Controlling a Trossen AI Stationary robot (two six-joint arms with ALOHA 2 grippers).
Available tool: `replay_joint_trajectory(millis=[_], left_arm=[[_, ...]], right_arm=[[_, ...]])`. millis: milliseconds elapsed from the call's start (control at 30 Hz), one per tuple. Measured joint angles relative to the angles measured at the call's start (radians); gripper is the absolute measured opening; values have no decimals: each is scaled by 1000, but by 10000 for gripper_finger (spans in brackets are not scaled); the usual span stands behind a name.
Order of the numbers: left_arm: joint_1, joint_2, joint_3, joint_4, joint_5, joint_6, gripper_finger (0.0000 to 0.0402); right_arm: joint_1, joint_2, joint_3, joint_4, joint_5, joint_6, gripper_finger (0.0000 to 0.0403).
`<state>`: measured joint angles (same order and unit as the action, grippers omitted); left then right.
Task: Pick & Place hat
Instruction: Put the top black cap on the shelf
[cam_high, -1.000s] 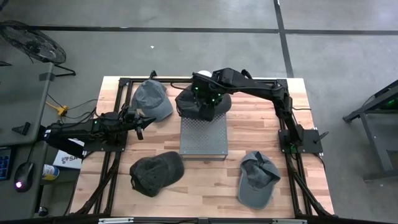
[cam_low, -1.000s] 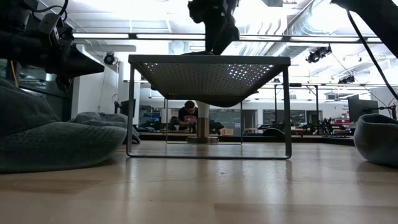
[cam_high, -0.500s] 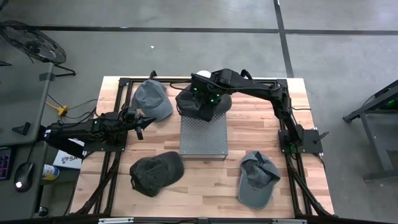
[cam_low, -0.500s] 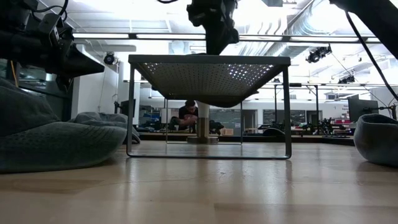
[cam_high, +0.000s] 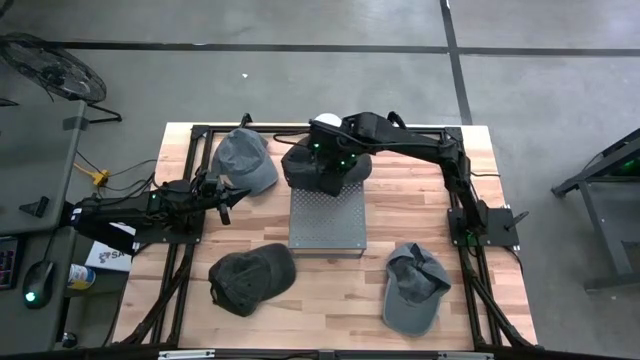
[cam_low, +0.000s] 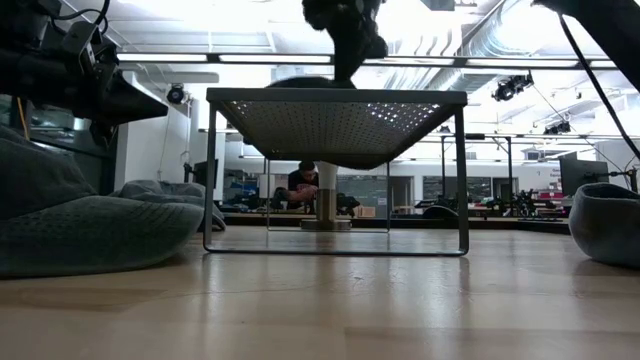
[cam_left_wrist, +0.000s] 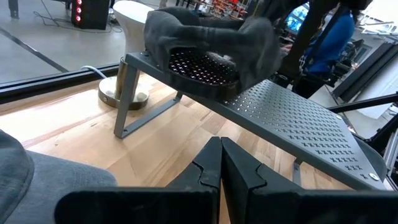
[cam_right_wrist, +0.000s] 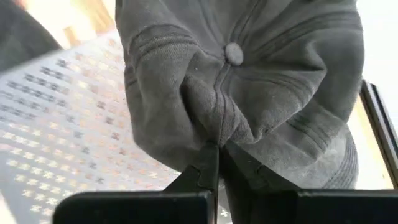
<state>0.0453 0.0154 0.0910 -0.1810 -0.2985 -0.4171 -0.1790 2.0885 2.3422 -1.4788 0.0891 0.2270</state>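
A dark grey hat (cam_high: 312, 172) sits on the far end of a perforated metal stand (cam_high: 326, 222) at the table's middle. My right gripper (cam_high: 337, 163) reaches over it from the right and is shut on its crown (cam_right_wrist: 249, 74). The low view shows this gripper (cam_low: 346, 45) above the stand's top (cam_low: 336, 98). My left gripper (cam_left_wrist: 221, 163) is shut and holds nothing; it waits at the table's left (cam_high: 222, 200), pointing toward the stand (cam_left_wrist: 298, 118) and the hat (cam_left_wrist: 211, 34). My right gripper pinches a raised fold of the crown (cam_right_wrist: 207, 127) between its two fingers (cam_right_wrist: 200, 169), just beside the top button (cam_right_wrist: 234, 54). It comes from above, slanting in from the table's right. The crown is bunched up at the pinch, and the hat's rim (cam_left_wrist: 155, 53) is on the stand.
Three other hats lie on the table: a blue-grey one (cam_high: 245, 160) at the far left, a dark one (cam_high: 250, 278) at the near left, a grey one (cam_high: 413, 288) at the near right. A white round thing (cam_high: 326, 122) stands behind the stand.
My right gripper has shut on the hat's crown and drawn up a little from the stand. The cloth under it has gathered into a hump that now shows above the stand's top in the low view.
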Motion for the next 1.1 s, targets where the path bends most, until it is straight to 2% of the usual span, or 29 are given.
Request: replay_joint_trajectory(millis=[267,733,900,1100], left_arm=[[0,0,0,0,1,0,1],[0,0,0,0,8,0,1],[0,0,0,0,9,0,1],[0,0,0,0,9,0,1]], right_arm=[[49,-52,0,-12,40,38,2],[85,-21,-4,27,3,141,0],[80,-17,-60,96,-43,183,0],[74,-16,-100,111,-27,210,0]])
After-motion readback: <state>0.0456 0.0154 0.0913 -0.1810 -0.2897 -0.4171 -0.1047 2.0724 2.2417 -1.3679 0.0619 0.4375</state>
